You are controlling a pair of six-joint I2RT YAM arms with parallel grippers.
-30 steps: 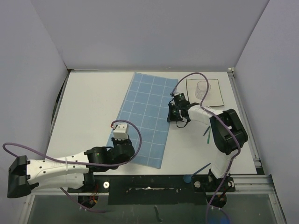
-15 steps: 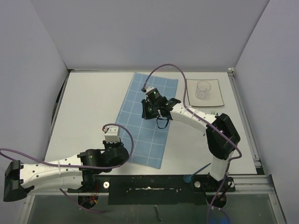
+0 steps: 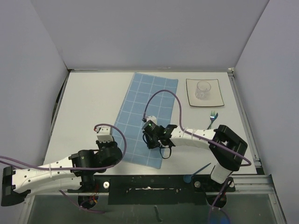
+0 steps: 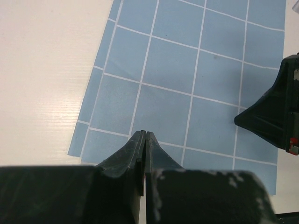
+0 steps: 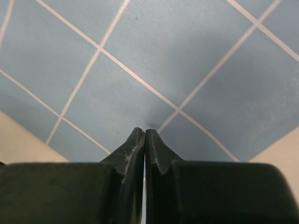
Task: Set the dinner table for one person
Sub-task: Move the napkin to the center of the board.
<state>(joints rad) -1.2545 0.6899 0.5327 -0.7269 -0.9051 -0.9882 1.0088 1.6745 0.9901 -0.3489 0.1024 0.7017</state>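
Note:
The dinner table (image 3: 88,102) is a white tabletop with a blue grid placemat (image 3: 149,102) lying at a slant across its middle. My left gripper (image 3: 119,150) is shut and empty by the mat's near left corner; in the left wrist view the left gripper (image 4: 145,134) hangs above the placemat (image 4: 196,70). My right gripper (image 3: 153,140) is also shut and empty, low over the mat's near end. In the right wrist view the right gripper (image 5: 144,131) points down at the placemat (image 5: 154,51). At the back right, a square dark-rimmed plate (image 3: 215,96) carries a clear glass (image 3: 202,89).
A blue fork (image 3: 212,116) lies on the table in front of the plate. Another blue utensil (image 3: 198,171) rests at the near edge beside the right arm's base. White walls stand on three sides. The right arm's black wrist part (image 4: 273,116) shows in the left wrist view.
The right arm has swung from beside the plate across the mat to its near end. The left arm has drawn back to the left. Both grippers stayed shut.

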